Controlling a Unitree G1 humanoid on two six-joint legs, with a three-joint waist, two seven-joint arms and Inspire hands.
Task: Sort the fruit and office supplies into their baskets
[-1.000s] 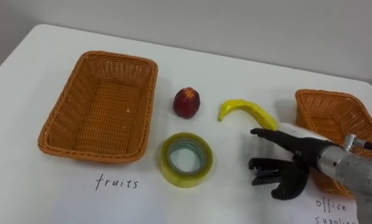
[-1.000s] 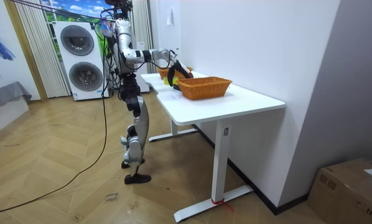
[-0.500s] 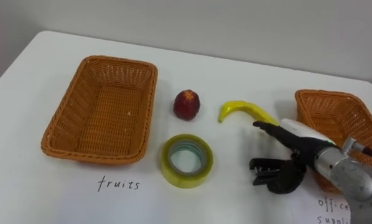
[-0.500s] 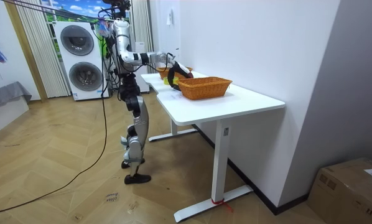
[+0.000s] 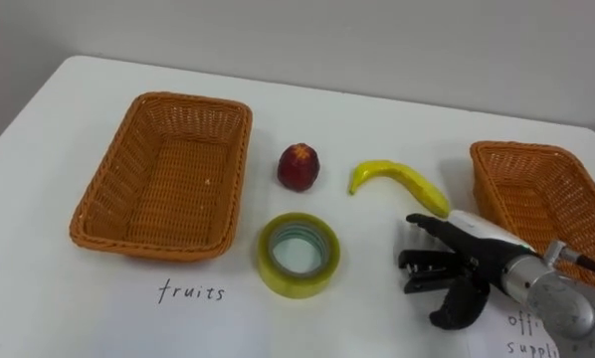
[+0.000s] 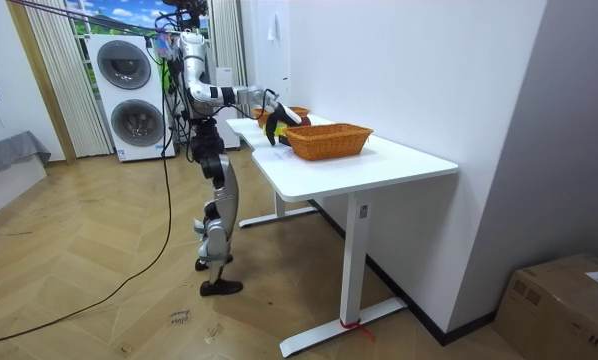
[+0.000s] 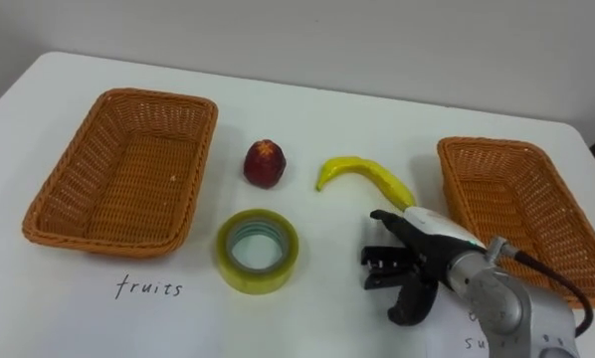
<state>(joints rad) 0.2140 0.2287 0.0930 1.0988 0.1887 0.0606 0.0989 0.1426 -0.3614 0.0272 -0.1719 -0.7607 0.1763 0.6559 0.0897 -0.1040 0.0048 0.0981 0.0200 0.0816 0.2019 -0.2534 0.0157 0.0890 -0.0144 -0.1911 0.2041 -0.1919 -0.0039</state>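
Stapler point(image 5: 420, 270), black, lies on the white table point(image 5: 377, 109) at the near right, just left of the right basket point(image 5: 536, 194). The right hand point(image 5: 477, 267) reaches over it from the right, spread: the fingers point left along the stapler's far side, and the thumb hangs past its near side. Whether they touch it, I cannot tell. A yellow tape roll point(image 5: 297, 287) lies flat to the left, near the middle. Left of that, a handwritten label point(image 5: 190, 292) sits on the table just in front of the left basket point(image 5: 153, 247). Beyond the tape lies a red fruit point(image 5: 298, 166), with a banana point(image 5: 397, 179) to its right. Neither basket holds anything.
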